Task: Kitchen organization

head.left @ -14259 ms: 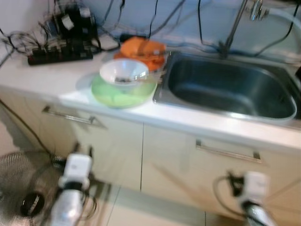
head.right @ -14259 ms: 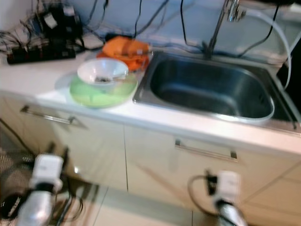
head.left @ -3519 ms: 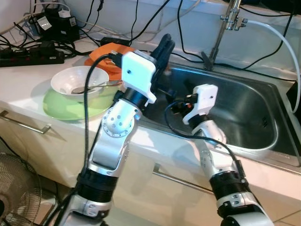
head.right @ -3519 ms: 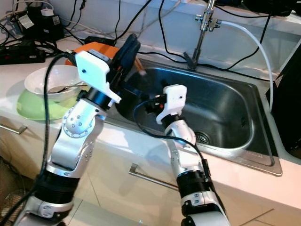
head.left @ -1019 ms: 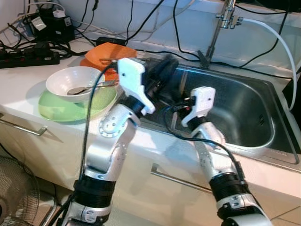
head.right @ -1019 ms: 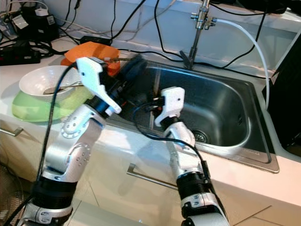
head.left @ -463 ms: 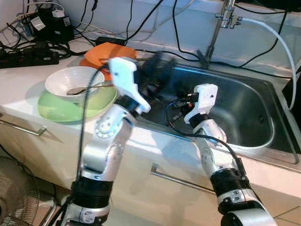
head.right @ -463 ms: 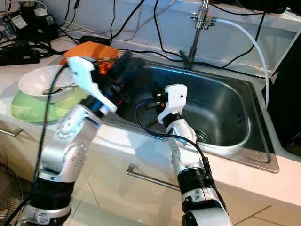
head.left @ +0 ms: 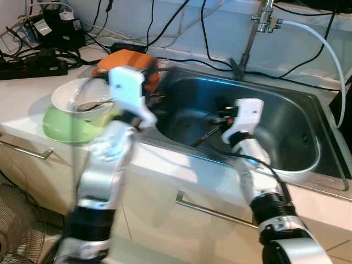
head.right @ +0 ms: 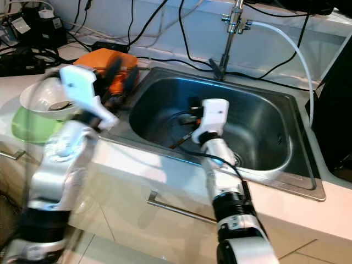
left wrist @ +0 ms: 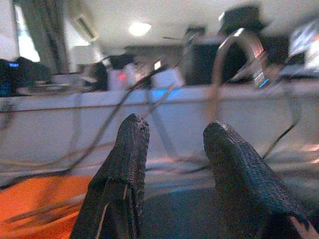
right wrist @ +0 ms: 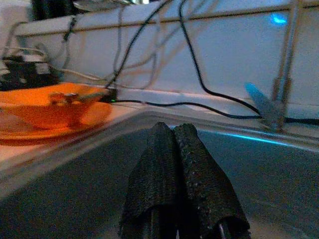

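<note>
**A:** Where are my arms right now?

**B:** I see my left arm raised over the tabletop, heavily blurred, its wrist beside the bowl. From the left wrist view, the left end effector has its two black fingers spread apart with nothing between them. My right arm reaches into the sink. In the right wrist view the right end effector has its fingers pressed together, tips touching, and I see nothing held between them.

**A:** And the dishes?

**B:** I see the white bowl sitting on a green plate on the tabletop, left of the sink, with a spoon lying in the bowl. Behind them, at the sink's left rim, there are orange dishes. In the right wrist view they read as an orange bowl on an orange plate.

**A:** Anything in the sink?

**B:** I see a thin stick-like item lying on the basin floor near my right wrist; I cannot tell what it is. The faucet stands at the back edge with a white hose curving off to the right. Black cables and a power strip clutter the back left of the tabletop.
</note>
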### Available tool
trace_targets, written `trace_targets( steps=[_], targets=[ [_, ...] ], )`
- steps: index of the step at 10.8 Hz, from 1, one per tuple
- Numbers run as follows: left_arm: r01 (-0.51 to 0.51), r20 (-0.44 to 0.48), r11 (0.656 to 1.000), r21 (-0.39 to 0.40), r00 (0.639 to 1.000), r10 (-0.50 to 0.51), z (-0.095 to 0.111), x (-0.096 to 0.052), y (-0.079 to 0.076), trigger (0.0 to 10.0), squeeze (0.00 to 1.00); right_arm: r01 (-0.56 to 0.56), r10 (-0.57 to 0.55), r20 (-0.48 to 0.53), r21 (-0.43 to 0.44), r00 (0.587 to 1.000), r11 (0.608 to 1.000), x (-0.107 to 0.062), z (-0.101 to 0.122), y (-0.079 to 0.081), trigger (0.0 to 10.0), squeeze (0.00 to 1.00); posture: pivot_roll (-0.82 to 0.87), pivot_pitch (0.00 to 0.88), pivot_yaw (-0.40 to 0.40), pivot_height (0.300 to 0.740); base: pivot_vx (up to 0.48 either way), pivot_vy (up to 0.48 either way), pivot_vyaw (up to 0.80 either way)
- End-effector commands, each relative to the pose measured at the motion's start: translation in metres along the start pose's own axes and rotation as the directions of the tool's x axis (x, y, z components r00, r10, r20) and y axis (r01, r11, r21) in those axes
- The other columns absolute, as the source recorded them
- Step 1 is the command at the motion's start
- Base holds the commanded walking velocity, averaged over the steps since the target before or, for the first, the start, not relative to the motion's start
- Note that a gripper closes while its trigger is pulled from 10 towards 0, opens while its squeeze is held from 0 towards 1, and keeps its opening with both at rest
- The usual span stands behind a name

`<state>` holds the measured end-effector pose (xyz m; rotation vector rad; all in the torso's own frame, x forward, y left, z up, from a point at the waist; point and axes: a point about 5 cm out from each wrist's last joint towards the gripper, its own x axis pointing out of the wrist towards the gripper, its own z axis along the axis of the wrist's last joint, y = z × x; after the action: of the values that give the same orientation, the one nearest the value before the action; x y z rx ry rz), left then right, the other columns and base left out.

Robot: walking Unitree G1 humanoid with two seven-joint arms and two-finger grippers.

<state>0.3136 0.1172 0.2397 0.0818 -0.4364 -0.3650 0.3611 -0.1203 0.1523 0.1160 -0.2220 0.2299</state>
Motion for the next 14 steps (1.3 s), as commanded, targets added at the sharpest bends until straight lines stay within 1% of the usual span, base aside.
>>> trace_targets(
  steps=[1,2,4,5,6,7,8,9,10,12,14],
  targets=[
    [-0.007,-0.035,0.997,0.08,0.999,0.01,-0.007,-0.004,0.0,10.0,0.0,0.007,-0.006,0.006,-0.01,1.0,1.0,0.002,0.002,-0.001,10.0,0.0,0.24,0.0,-0.05,0.74,0.0,0.0,0.0],
    [0.001,-0.077,0.978,0.207,0.997,0.015,-0.013,-0.012,0.003,10.0,0.0,0.009,-0.009,0.002,-0.01,1.0,1.0,0.002,0.001,0.0,10.0,0.0,0.24,0.0,-0.053,0.74,0.0,0.0,0.0],
    [0.006,-0.11,0.931,0.366,0.993,0.037,-0.018,-0.022,0.006,10.0,0.0,0.006,-0.006,0.0,-0.007,1.0,1.0,0.003,0.0,0.001,10.0,0.0,0.25,0.002,-0.057,0.74,0.0,0.0,0.0],
    [0.032,-0.123,0.895,0.445,0.992,0.026,-0.019,-0.023,0.006,10.0,0.0,0.006,-0.006,0.001,-0.006,1.0,1.0,0.003,0.0,0.001,10.0,0.0,0.25,0.004,-0.057,0.74,0.0,0.0,0.0],
    [0.077,-0.153,0.833,0.547,0.988,0.01,-0.022,-0.027,0.006,10.0,0.0,0.007,-0.007,0.001,-0.004,1.0,1.0,0.003,0.0,0.001,10.0,0.0,0.25,0.004,-0.057,0.74,0.0,0.0,0.0],
    [0.097,-0.186,0.837,0.539,0.983,0.006,-0.027,-0.03,0.006,10.0,0.0,0.007,-0.007,0.001,-0.004,1.0,1.0,0.003,0.0,0.001,10.0,0.0,0.25,0.001,-0.054,0.74,0.0,0.0,0.0],
    [0.12,-0.214,0.819,0.562,0.977,0.003,-0.032,-0.034,0.008,10.0,0.0,0.006,-0.006,0.001,-0.001,1.0,1.0,0.003,0.0,0.001,10.0,0.0,0.25,0.0,-0.056,0.74,0.0,0.0,0.0],
    [0.129,-0.219,0.8,0.586,0.976,0.003,-0.032,-0.036,0.009,10.0,0.0,0.002,-0.002,0.001,-0.001,1.0,1.0,0.003,-0.001,0.002,10.0,0.0,0.25,0.0,-0.056,0.74,0.0,0.0,0.0],
    [0.131,-0.222,0.79,0.599,0.975,0.007,-0.033,-0.036,0.009,10.0,0.0,-0.001,0.001,0.001,0.0,1.0,1.0,0.003,-0.001,0.003,10.0,0.0,0.25,0.0,-0.057,0.74,0.0,0.0,0.0],
    [0.149,-0.255,0.777,0.612,0.967,0.015,-0.037,-0.039,0.007,10.0,0.0,-0.007,0.007,0.005,0.001,1.0,1.0,0.004,0.0,0.004,10.0,0.0,0.25,0.0,-0.057,0.74,0.0,0.0,0.0],
    [0.149,-0.268,0.774,0.615,0.963,0.028,-0.04,-0.039,0.009,10.0,0.0,-0.008,0.008,0.006,0.0,1.0,1.0,0.004,0.0,0.004,10.0,0.0,0.25,0.0,-0.057,0.74,0.0,0.0,0.0]
  ],
)
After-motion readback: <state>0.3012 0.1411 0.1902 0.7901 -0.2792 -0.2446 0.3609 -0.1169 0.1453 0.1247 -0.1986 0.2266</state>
